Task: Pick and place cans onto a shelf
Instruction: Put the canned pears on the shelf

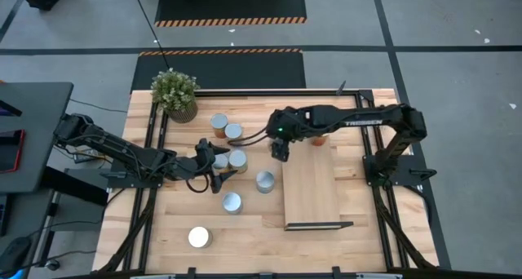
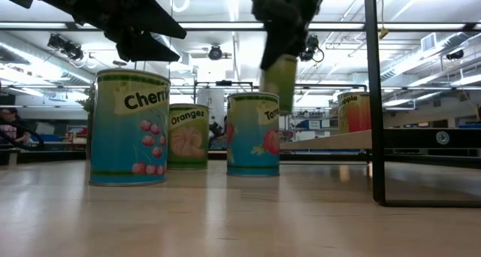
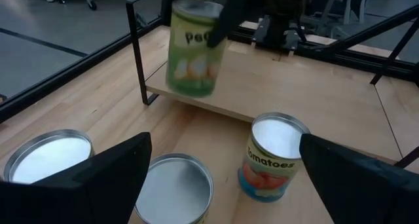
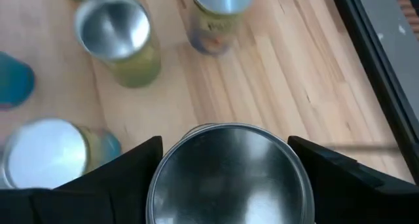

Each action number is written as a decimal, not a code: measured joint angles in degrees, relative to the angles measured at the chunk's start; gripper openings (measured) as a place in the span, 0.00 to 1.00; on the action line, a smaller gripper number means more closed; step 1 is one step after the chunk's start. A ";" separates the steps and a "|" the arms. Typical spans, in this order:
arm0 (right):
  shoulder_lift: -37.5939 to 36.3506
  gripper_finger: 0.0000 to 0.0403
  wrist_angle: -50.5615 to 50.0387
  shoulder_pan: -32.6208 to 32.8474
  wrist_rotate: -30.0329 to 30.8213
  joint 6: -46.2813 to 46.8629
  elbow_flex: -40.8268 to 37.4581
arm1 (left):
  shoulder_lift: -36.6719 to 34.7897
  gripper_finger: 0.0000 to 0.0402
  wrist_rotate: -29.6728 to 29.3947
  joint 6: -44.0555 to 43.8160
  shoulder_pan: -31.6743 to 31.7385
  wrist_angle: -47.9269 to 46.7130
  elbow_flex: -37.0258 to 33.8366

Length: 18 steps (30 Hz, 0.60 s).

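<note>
Hanging clamped in right end effector (image 4: 226, 160): green can (image 4: 229, 178).

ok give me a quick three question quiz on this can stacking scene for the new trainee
1. True or false: the right pincer holds a green can up in the air.
2. The big can nearest the low camera is labelled: A cherries, B oranges, C tomatoes?
3. Fill in: the left pincer has its fingers ___.
Key: 1 true; 2 A; 3 open.
</note>
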 joint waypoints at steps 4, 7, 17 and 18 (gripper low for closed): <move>-1.00 0.81 -4.66 -1.17 1.32 2.58 -0.07 | 0.00 0.99 0.00 0.00 -0.01 0.01 0.00; -1.02 0.81 -6.14 -2.56 3.60 5.26 -1.25 | 0.00 0.99 0.00 0.03 -0.01 0.02 0.00; -0.83 0.82 -4.57 -5.00 4.78 9.88 -8.83 | 0.00 0.99 0.00 -0.11 -0.01 0.06 0.00; -0.83 0.83 -4.02 -5.27 4.67 9.90 -9.23 | 0.00 0.99 0.00 -0.11 0.00 0.07 0.00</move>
